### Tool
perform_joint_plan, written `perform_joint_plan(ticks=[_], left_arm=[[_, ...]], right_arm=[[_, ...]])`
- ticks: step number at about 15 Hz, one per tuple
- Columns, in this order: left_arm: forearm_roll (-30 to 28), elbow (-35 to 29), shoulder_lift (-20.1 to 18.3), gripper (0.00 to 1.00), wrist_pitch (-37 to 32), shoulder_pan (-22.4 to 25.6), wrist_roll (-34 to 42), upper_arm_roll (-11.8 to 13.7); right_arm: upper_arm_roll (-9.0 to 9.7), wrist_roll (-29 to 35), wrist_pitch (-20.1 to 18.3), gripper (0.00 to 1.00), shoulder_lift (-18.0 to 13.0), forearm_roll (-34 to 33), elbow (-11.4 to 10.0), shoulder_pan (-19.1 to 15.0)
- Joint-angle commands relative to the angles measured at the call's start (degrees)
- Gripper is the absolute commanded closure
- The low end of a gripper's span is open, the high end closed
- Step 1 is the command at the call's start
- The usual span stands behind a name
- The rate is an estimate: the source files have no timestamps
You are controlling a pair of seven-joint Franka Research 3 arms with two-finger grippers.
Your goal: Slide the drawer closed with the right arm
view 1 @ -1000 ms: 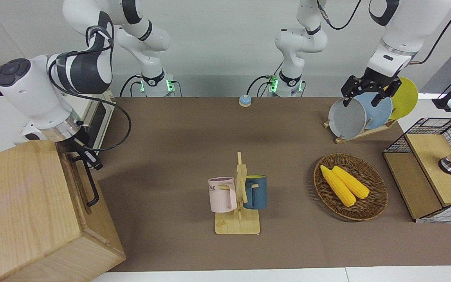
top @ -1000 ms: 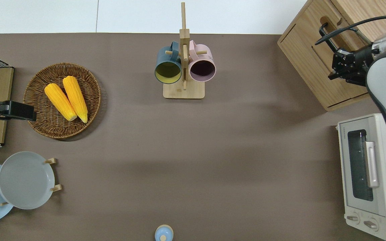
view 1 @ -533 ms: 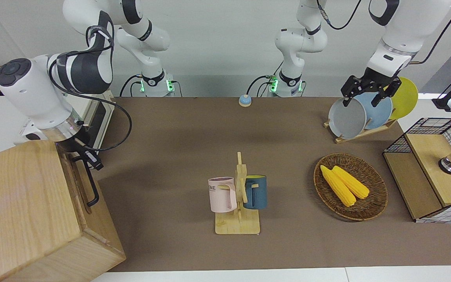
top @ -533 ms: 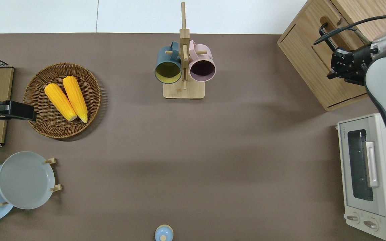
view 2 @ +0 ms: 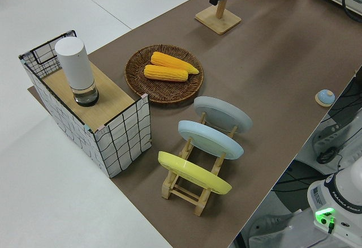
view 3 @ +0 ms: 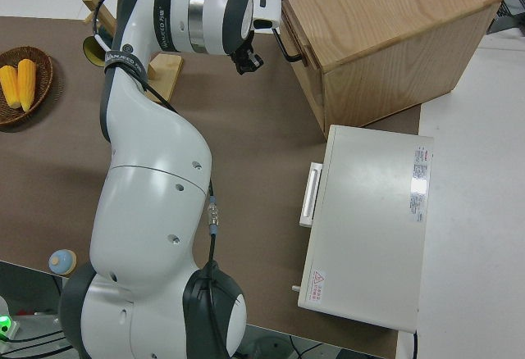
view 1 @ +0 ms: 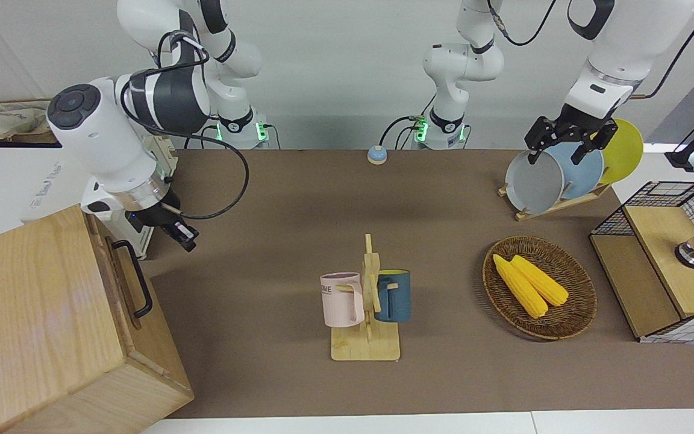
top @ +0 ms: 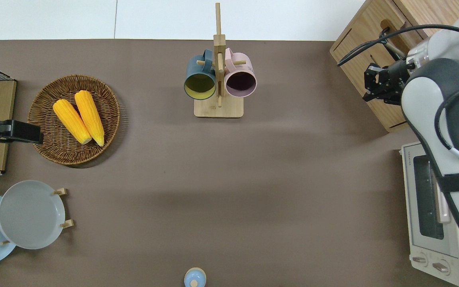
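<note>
The drawer (view 1: 117,272) is in the big pale-wood box (view 1: 28,313) at the right arm's end of the table. Its front panel lies flush with the box front, and its black loop handle (view 1: 136,278) is free. The handle also shows in the right side view (view 3: 287,44). My right gripper (view 1: 182,235) hangs clear of the handle and touches nothing. In the overhead view it (top: 373,85) is over the box's front edge, on the side toward the table's middle. The left arm is parked, its gripper (view 1: 556,154) open and empty.
A white oven (top: 424,207) stands nearer to the robots than the box. A mug rack (view 1: 366,307) stands mid-table. A corn basket (view 1: 540,286), a plate rack (view 1: 558,175) and a wire-mesh box (view 1: 660,259) are toward the left arm's end. A blue bell (view 1: 377,155) sits near the arm bases.
My right gripper has drawn back from the drawer handle toward the table's middle, and the arm has swung that way. The drawer front has not visibly moved. The left arm is still.
</note>
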Motion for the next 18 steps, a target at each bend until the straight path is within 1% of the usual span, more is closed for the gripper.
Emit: perform_joint_plan(ticks=[1, 3, 4, 6, 7, 8, 9, 10, 11, 12, 14, 15, 16, 18], left_arm=[[0.78, 1.12, 0.69, 0.0, 0.06, -0.99, 0.41, 0.94], [0.78, 1.12, 0.69, 0.0, 0.06, -0.99, 0.41, 0.94], [0.78, 1.12, 0.69, 0.0, 0.06, -0.99, 0.41, 0.94], [0.78, 1.12, 0.69, 0.0, 0.06, -0.99, 0.41, 0.94], [0.78, 1.12, 0.69, 0.0, 0.06, -0.99, 0.41, 0.94], [0.87, 1.12, 0.69, 0.0, 0.06, -0.99, 0.41, 0.94], [0.78, 1.12, 0.69, 0.0, 0.06, -0.99, 0.41, 0.94], [0.87, 1.12, 0.69, 0.0, 0.06, -0.99, 0.41, 0.94], [0.78, 1.12, 0.69, 0.0, 0.06, -0.99, 0.41, 0.94], [0.78, 1.12, 0.69, 0.0, 0.06, -0.99, 0.41, 0.94], [0.78, 1.12, 0.69, 0.0, 0.06, -0.99, 0.41, 0.94], [0.78, 1.12, 0.69, 0.0, 0.06, -0.99, 0.41, 0.94], [0.78, 1.12, 0.69, 0.0, 0.06, -0.99, 0.41, 0.94], [0.78, 1.12, 0.69, 0.0, 0.06, -0.99, 0.41, 0.94]], right_arm=[[-0.33, -1.66, -0.55, 1.0, -3.91, -0.53, -4.63, 2.34], [-0.6, -2.0, -0.55, 1.0, -6.11, -0.8, -7.01, 4.02], [-0.6, -2.09, -0.55, 1.0, -7.51, -1.58, -8.67, 4.72], [-0.78, -2.97, -0.29, 1.0, -9.36, -2.99, -11.31, 5.78], [-0.78, -3.23, -0.12, 1.0, -10.06, -3.69, -12.28, 6.04], [-0.78, -4.02, -0.2, 1.0, -10.42, -4.05, -12.55, 6.04], [-1.04, -6.12, -0.29, 1.0, -10.86, -4.14, -12.82, 6.13], [-2.08, -9.01, -0.03, 1.0, -12.34, -4.05, -14.39, 6.31], [-3.49, -11.82, 0.32, 1.0, -13.84, -4.05, -16.4, 7.0], [-4.63, -13.76, 0.33, 1.0, -15.07, -4.05, -17.47, 7.18], [-6.04, -17.98, -0.37, 1.0, -15.87, -4.05, -17.74, 7.19], [-6.4, -19.39, -0.38, 1.0, -16.22, -4.05, -18.0, 7.19], [-6.49, -20.37, -0.46, 1.0, -16.49, -4.05, -18.18, 7.19], [-6.66, -22.3, -0.64, 1.0, -18.06, -4.49, -19.23, 7.1]])
